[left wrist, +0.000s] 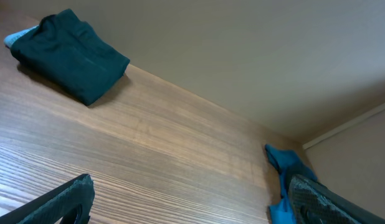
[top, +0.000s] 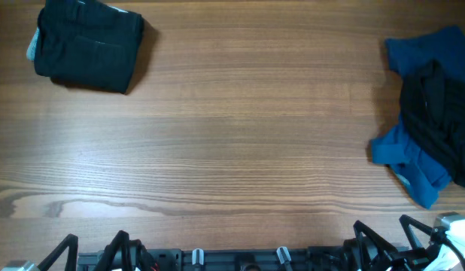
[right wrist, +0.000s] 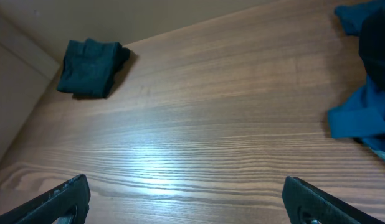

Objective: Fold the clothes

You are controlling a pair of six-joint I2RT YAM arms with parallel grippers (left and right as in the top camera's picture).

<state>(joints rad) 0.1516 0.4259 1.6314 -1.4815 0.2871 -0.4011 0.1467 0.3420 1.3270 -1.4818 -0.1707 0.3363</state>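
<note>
Left fingers [left wrist: 58, 202], right fingers [right wrist: 58, 199] wide, empty; folded black shorts [top: 88, 44], blue-black heap [top: 436, 113] well beyond.

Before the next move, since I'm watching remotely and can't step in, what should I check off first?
1. Left tool open and empty: ok.
2. Right tool open and empty: ok.
3. Folded black shorts at the far-left corner, out of the way: ok.
4. Black garment separated from the blue garment: not ok, it lies across it.
5. Both fully on the table: cannot tell, they run out of view.
6. Bare wood mid-table for folding: ok.
</note>
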